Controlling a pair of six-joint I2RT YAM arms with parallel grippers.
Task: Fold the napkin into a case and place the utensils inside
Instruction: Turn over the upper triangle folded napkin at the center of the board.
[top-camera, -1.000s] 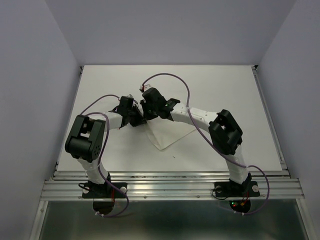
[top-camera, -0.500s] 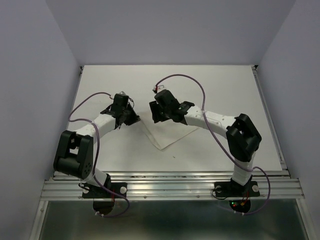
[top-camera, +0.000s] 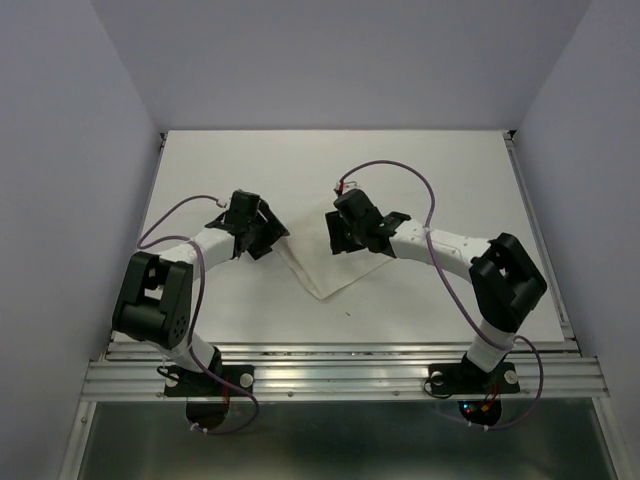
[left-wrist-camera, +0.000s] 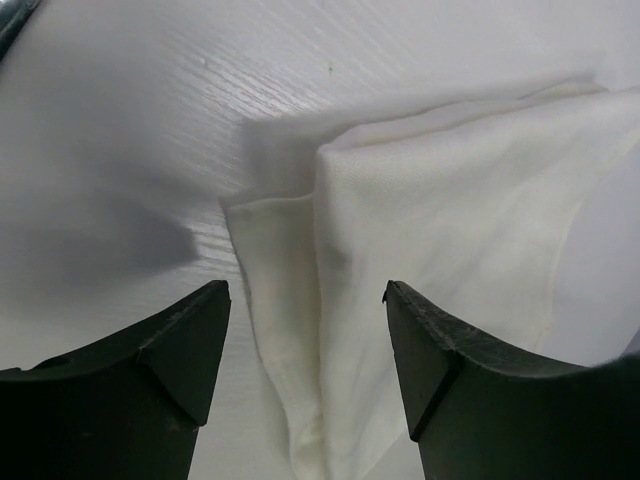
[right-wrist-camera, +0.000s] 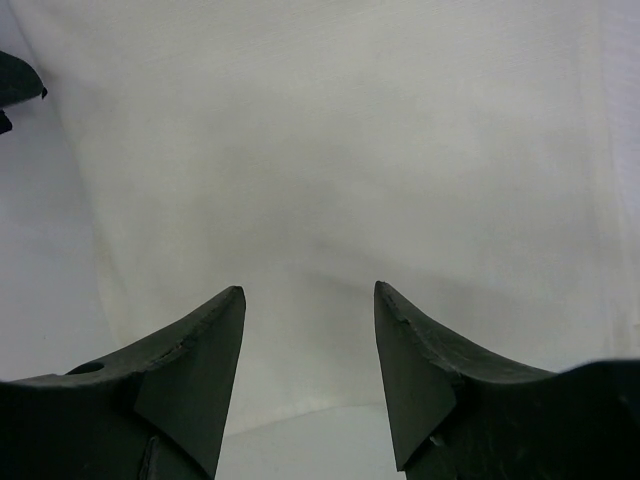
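Observation:
The white napkin (top-camera: 326, 268) lies on the white table between my two grippers, folded over itself with a pointed corner toward the near edge. In the left wrist view its layered edge (left-wrist-camera: 300, 330) runs down between the jaws of my left gripper (left-wrist-camera: 307, 295), which stands open just above it and holds nothing. My left gripper (top-camera: 270, 238) is at the napkin's left end. My right gripper (top-camera: 338, 236) hovers over its right part, open and empty, with flat napkin (right-wrist-camera: 330, 150) below the jaws (right-wrist-camera: 310, 292). Whether the layers form a case I cannot tell. The utensils are out of view.
The white table (top-camera: 450, 180) is walled at the left, back and right. A metal rail (top-camera: 340, 375) with both arm bases runs along the near edge. Purple cables (top-camera: 385, 168) loop above each forearm.
Both grippers were shut and close together over the napkin's upper edge. They have opened, let it go and drawn apart, the right one moving right. The napkin has settled flat.

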